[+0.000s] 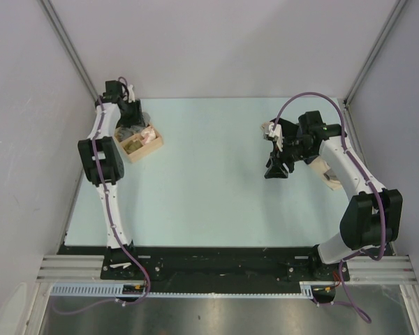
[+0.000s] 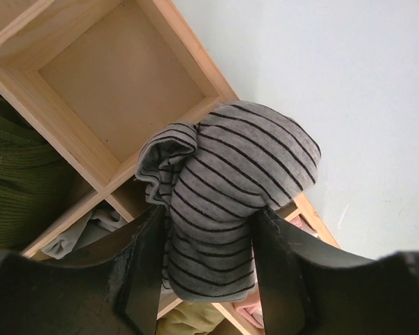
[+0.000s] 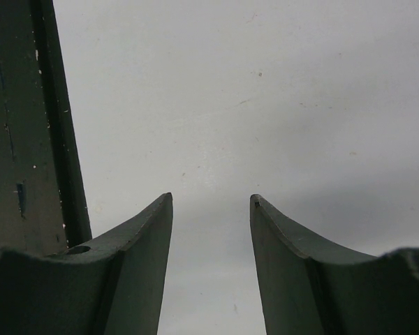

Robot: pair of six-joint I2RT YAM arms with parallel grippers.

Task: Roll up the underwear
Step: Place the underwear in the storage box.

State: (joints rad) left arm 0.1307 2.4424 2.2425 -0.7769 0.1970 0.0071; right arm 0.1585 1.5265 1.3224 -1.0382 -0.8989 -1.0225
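Striped underwear (image 2: 244, 153) is clamped as a bundle in the left hand (image 2: 209, 216) above the dividers of the wooden box (image 2: 63, 125), the right hand (image 3: 211, 209) is held open and empty, and the roll may be undone if released onto a divider edge.

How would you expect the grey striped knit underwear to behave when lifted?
Probably floppy: the grey striped knit underwear bunches and folds in the left gripper. Likely light, being thin cloth.
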